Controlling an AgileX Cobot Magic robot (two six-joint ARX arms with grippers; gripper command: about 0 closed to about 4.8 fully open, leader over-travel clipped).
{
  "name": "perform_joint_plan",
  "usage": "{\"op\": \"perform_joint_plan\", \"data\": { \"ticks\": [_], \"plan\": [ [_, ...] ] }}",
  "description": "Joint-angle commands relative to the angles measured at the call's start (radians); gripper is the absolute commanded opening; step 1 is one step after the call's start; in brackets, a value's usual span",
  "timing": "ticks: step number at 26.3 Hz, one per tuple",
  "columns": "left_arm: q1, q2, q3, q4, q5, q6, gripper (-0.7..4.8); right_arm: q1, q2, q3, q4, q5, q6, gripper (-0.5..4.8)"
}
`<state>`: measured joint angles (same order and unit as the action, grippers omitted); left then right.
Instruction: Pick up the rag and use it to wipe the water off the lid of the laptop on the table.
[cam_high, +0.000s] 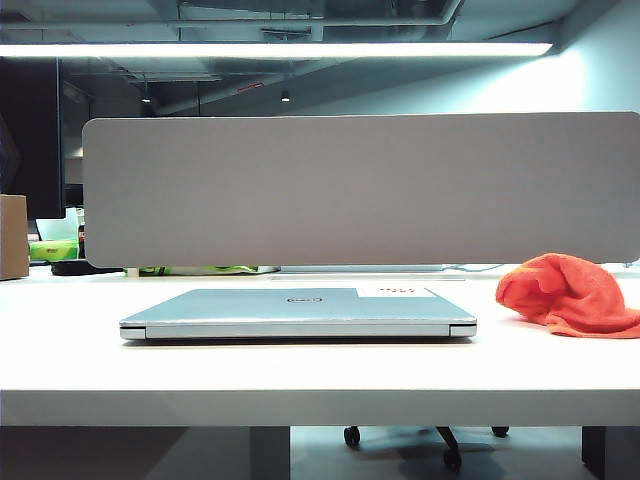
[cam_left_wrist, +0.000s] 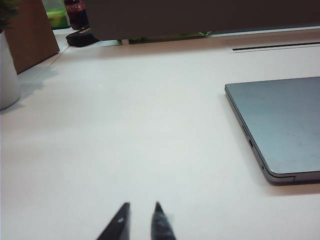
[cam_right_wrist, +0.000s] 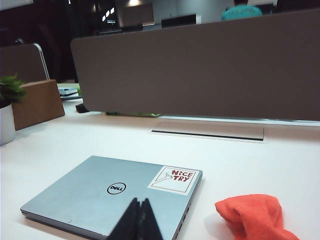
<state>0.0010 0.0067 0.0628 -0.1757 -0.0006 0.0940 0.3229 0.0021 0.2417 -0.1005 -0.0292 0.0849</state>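
A grey divider panel (cam_high: 360, 190) backs the smooth white bench (cam_high: 300, 375). The fuzzy rag (cam_high: 570, 293) lies crumpled beside the flat laptop (cam_high: 298, 312). The left tool (cam_left_wrist: 141, 207) hangs slightly parted and empty; the right tool (cam_right_wrist: 140, 201) is pinched closed, empty.

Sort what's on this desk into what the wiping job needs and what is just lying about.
For the job:
- rag, bunched on the table right of the laptop
- laptop, closed, and its lid

Lying about:
- grey divider panel
- brown box
- potted plant
- cola bottle

Neither end effector holds anything: left, right.
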Motion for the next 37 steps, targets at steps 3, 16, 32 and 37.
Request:
{"op": "perform_joint_plan", "data": {
  "ticks": [3,16,32,37],
  "plan": [
    [-0.001,0.0,0.003,0.012,0.004,0.003,0.54,0.0,-0.002,-0.006,-0.047,0.001,-0.005,0.05],
    [-0.001,0.0,0.003,0.012,0.004,0.003,0.54,-0.085,-0.002,-0.115,0.27,0.042,-0.109,0.05],
    [-0.001,0.0,0.003,0.012,0.004,0.003,0.54,-0.326,-0.001,-0.24,0.171,0.023,0.025,0.05],
    [-0.001,0.0,0.003,0.012,0.004,0.003,0.54,-0.323,-0.001,-0.24,0.068,0.019,0.042,0.05]
  ]
}}
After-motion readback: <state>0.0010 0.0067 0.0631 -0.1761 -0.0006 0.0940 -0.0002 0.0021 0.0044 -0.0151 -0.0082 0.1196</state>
